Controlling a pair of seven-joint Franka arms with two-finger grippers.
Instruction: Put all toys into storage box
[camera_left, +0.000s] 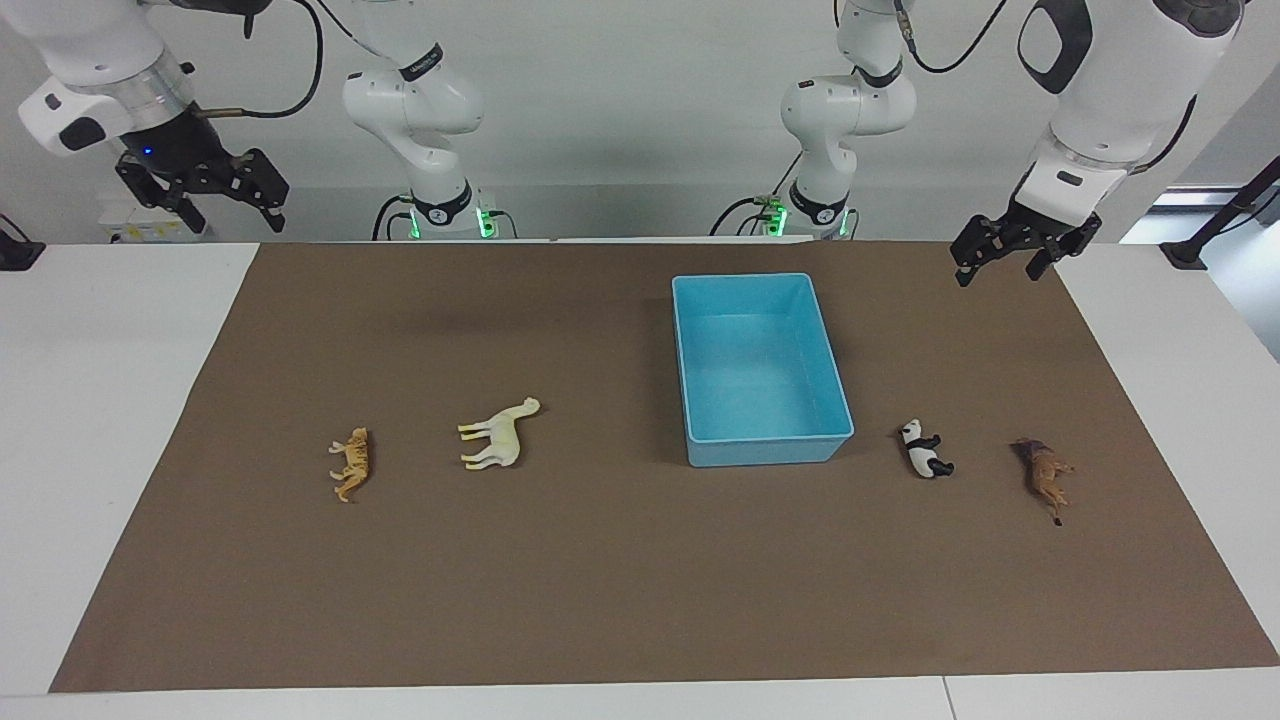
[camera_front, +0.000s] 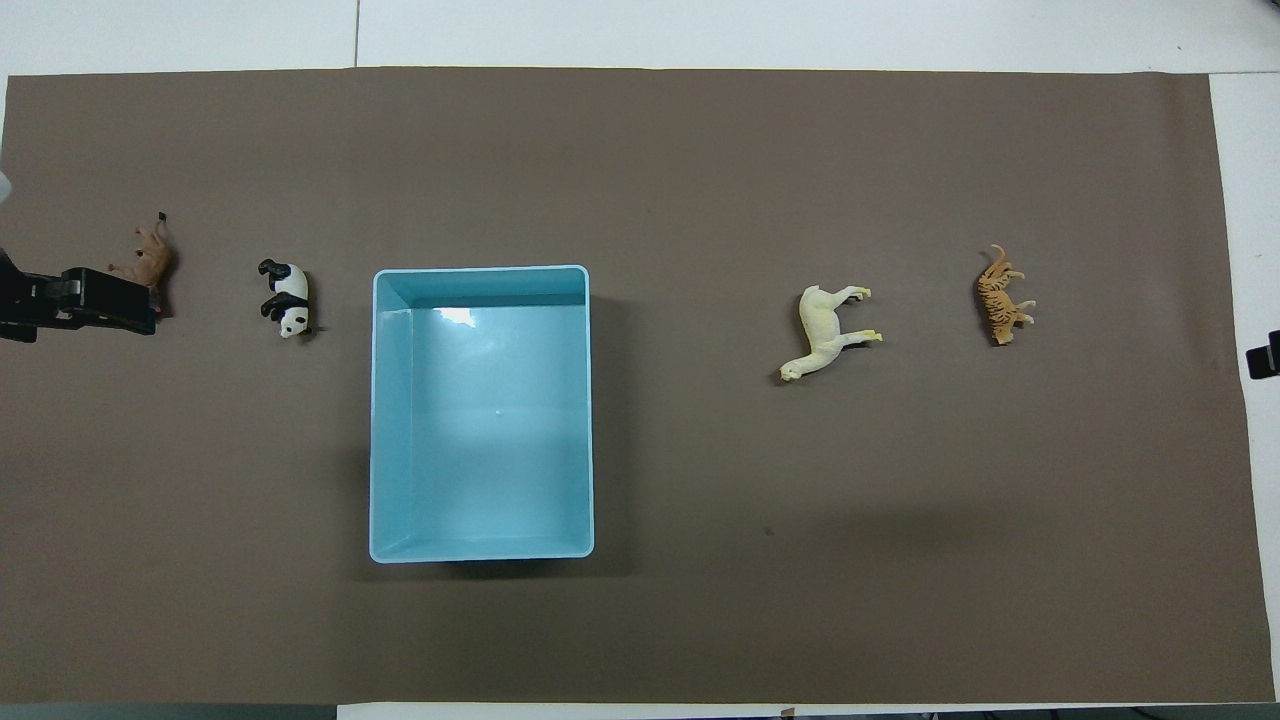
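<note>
- On the brown mat (camera_left: 640, 600) that covers the middle of the white table (camera_left: 100, 400), the light blue storage box (camera_left: 765, 447) is set open and empty, somewhat toward the left arm's end.
- All four toys are seen outside the box, lying on their sides on the mat in a rough row level with the box's end farthest from the robots.
- Just beside the box, toward the left arm's end, the black-and-white panda (camera_left: 926, 449) is laid, apart from the box wall.
- Past the panda, still nearer the left arm's end of the table, the brown lion (camera_left: 1045, 475) is found; in the overhead view part of it is covered by the raised gripper.
- Toward the right arm's end, well apart from the box, the cream-white horse (camera_left: 497, 435) is laid.
- Past the horse, nearer the right arm's end, the orange striped tiger (camera_left: 351, 463) is laid.
- Raised in the air over the middle of the mat's edge at the left arm's end, the left gripper (camera_left: 1005, 262) is held with its fingers apart and nothing between them.
- Raised over the bare white table at the right arm's end, off the mat, the right gripper (camera_left: 232, 215) is held with its fingers spread and nothing gripped.
</note>
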